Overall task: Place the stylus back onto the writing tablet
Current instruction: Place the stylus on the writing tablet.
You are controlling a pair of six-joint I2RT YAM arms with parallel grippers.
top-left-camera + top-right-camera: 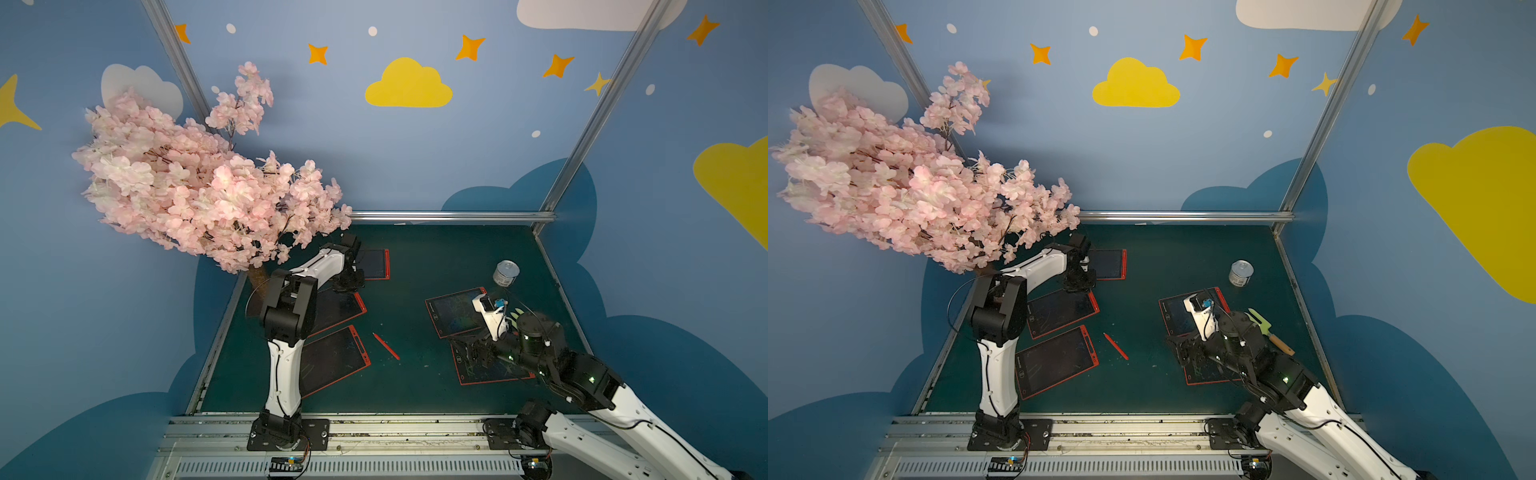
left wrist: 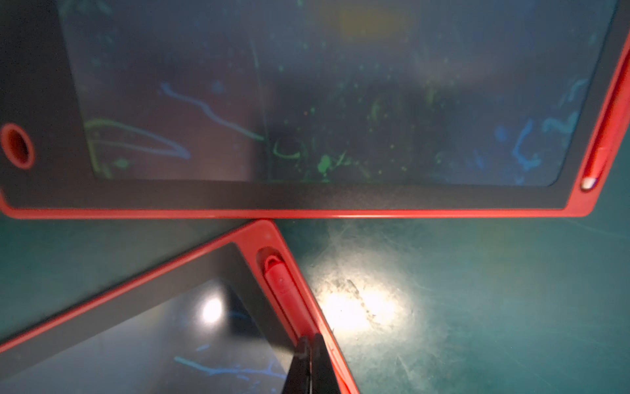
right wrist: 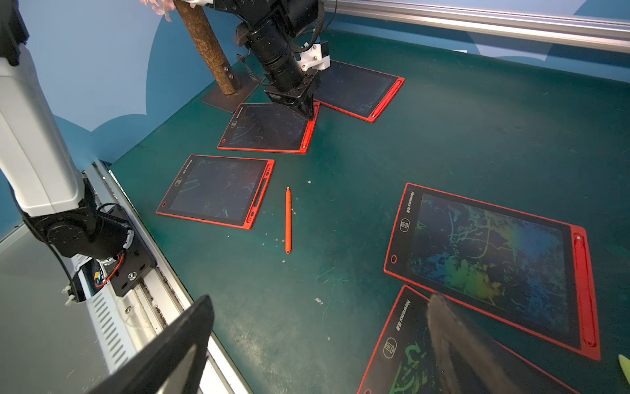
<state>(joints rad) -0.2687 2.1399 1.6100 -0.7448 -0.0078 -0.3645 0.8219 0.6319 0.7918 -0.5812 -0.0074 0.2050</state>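
Observation:
A loose red stylus [image 1: 386, 346] [image 1: 1116, 346] [image 3: 288, 220] lies on the green table beside the front-left writing tablet [image 1: 336, 359] [image 1: 1059, 361] [image 3: 218, 191], whose side slot [image 3: 261, 192] is empty. My left gripper [image 1: 349, 286] [image 1: 1079, 284] [image 2: 310, 341] [image 3: 308, 112] is shut, tips down on another stylus [image 2: 283, 286] that sits in the slot of the middle-left tablet [image 2: 136, 324] [image 3: 269, 128]. My right gripper [image 3: 320, 300] [image 1: 471, 349] hangs open over the near-right tablet [image 3: 402, 344], holding nothing.
A far-left tablet [image 3: 358, 88] [image 2: 306, 198] and a right tablet [image 3: 487, 259] each carry a stylus. A tin can [image 1: 506, 273] stands at the back right, and a green tool with a wooden handle [image 1: 1266, 330] lies near it. The blossom tree's trunk [image 3: 204, 44] rises at the back left.

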